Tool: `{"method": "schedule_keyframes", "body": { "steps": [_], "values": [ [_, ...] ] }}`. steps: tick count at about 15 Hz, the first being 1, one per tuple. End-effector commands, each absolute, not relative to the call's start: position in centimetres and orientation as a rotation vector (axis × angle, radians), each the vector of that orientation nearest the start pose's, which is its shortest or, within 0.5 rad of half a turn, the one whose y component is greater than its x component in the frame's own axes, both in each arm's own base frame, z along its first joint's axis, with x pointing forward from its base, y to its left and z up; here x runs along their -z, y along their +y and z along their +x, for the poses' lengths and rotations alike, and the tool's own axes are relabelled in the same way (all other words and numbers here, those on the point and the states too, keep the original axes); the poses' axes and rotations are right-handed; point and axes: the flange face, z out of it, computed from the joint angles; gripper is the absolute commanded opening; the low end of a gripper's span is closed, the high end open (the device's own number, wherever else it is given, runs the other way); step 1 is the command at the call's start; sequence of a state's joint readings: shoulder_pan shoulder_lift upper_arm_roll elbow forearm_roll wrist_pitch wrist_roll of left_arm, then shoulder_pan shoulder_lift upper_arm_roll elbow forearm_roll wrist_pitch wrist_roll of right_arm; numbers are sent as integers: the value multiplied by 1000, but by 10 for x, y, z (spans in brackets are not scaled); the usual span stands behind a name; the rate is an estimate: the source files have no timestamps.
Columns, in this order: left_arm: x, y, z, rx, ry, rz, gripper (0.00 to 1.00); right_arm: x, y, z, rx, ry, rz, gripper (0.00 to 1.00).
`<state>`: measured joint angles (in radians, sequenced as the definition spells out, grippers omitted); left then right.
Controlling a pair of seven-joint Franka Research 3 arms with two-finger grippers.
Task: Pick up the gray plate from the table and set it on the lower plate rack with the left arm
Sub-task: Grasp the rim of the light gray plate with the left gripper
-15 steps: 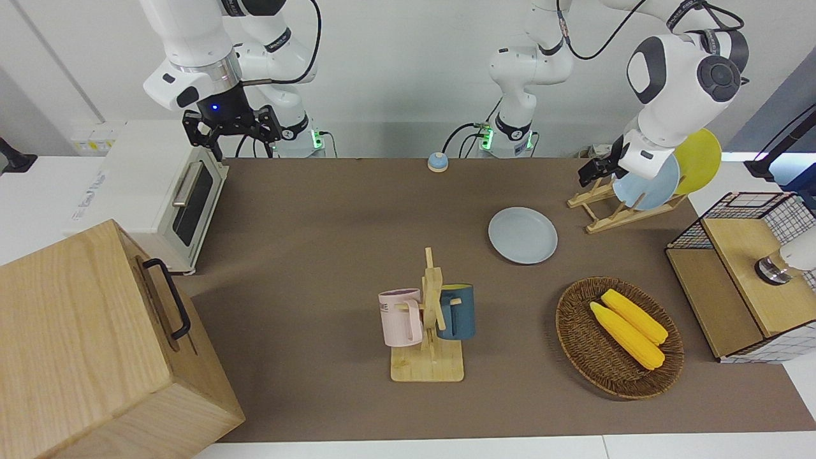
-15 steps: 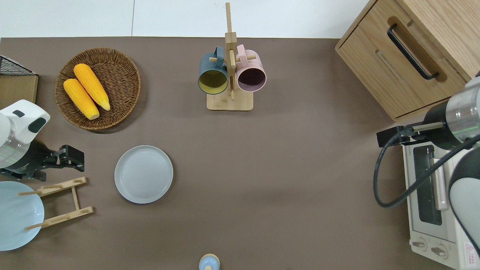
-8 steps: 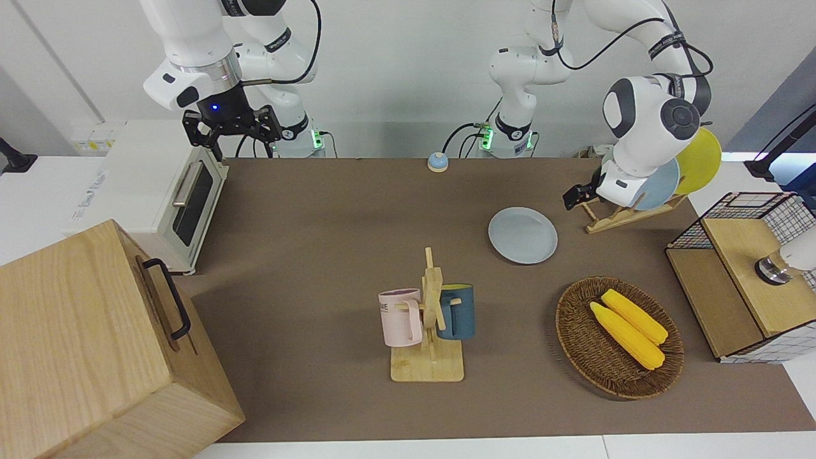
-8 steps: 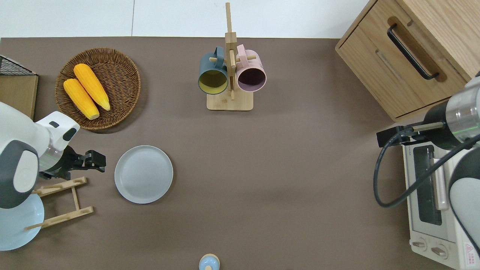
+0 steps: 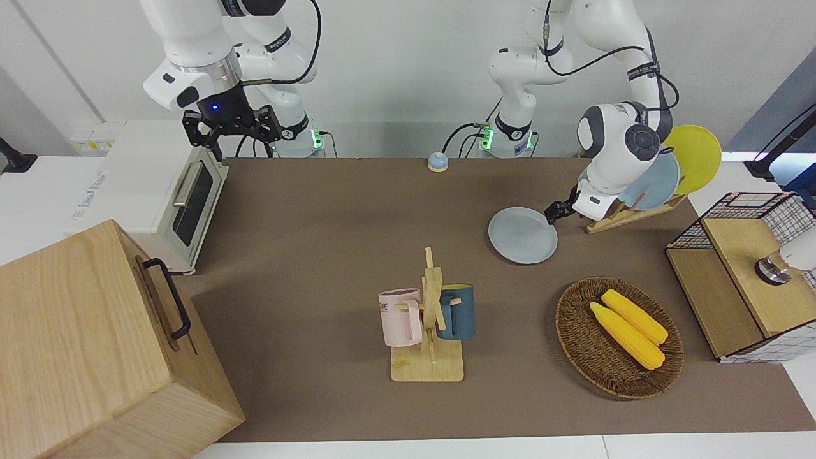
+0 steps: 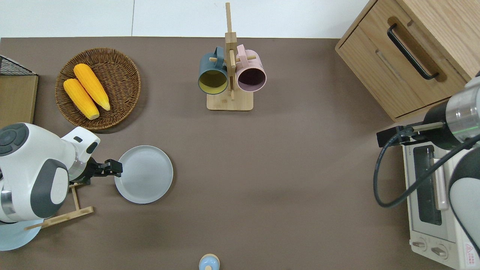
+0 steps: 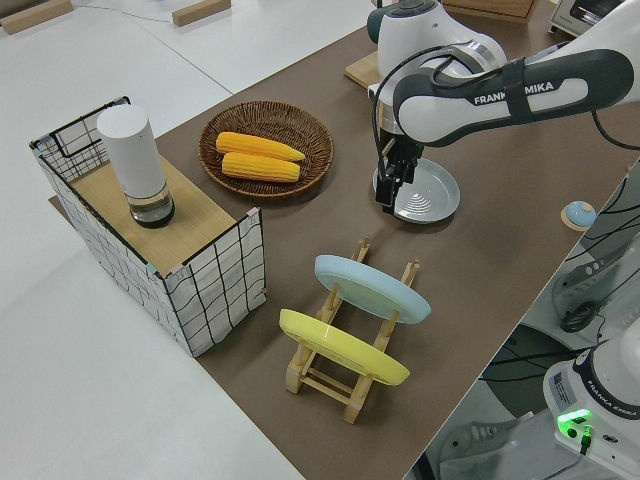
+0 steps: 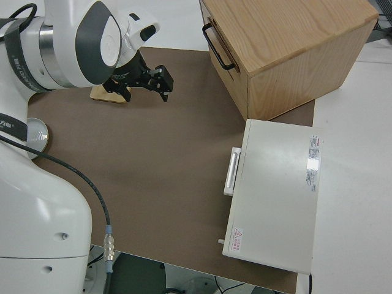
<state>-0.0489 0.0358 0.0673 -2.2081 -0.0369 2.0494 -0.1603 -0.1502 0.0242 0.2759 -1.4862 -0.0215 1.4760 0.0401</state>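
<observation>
In the overhead view, at the left arm's end of the table you see the small light-wood plate rack (image 6: 78, 212) with a light blue plate (image 6: 15, 234) standing in it; the side view shows also a yellow plate (image 7: 340, 348) in the same rack. The white left arm (image 6: 35, 170) reaches over this rack, and its small black left gripper (image 6: 113, 168) is low at the rim of the round pale gray plate (image 6: 144, 174), on the side toward the rack. Its fingers are wide apart, but I cannot tell if they touch the rim. The gray plate lies flat on the brown table mat (image 6: 281, 168), just beside the rack and nearer to the robots than the round wicker basket (image 6: 116, 71) with two yellow corn cobs (image 6: 86, 95). Toward the middle stands the wooden mug stand (image 6: 229, 67) with a dark blue mug (image 6: 212, 75) and a pink mug (image 6: 251, 75). The right arm (image 5: 191, 44) is parked, and its black right gripper (image 5: 233, 127) has the fingers spread wide with nothing between them.
</observation>
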Motion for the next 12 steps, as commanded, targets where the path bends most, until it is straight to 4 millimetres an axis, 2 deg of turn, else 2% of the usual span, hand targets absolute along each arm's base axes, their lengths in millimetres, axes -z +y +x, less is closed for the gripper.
{"method": "schedule_keyframes", "body": {
  "steps": [1, 6, 10, 12],
  "values": [
    [-331, 2, 505, -289, -365, -3150, 991, -647, 63, 547, -57, -111, -3159, 983],
    [-310, -3, 505, -355, -363, -3145, 975, -647, 63, 547, -57, -111, -3159, 983],
    [-295, -4, 507, -369, -396, -3132, 799, -647, 64, 546, -54, -111, -3159, 983],
    [-294, -6, 508, -356, -427, -3129, 659, -648, 64, 547, -52, -111, -3159, 983]
  ]
}}
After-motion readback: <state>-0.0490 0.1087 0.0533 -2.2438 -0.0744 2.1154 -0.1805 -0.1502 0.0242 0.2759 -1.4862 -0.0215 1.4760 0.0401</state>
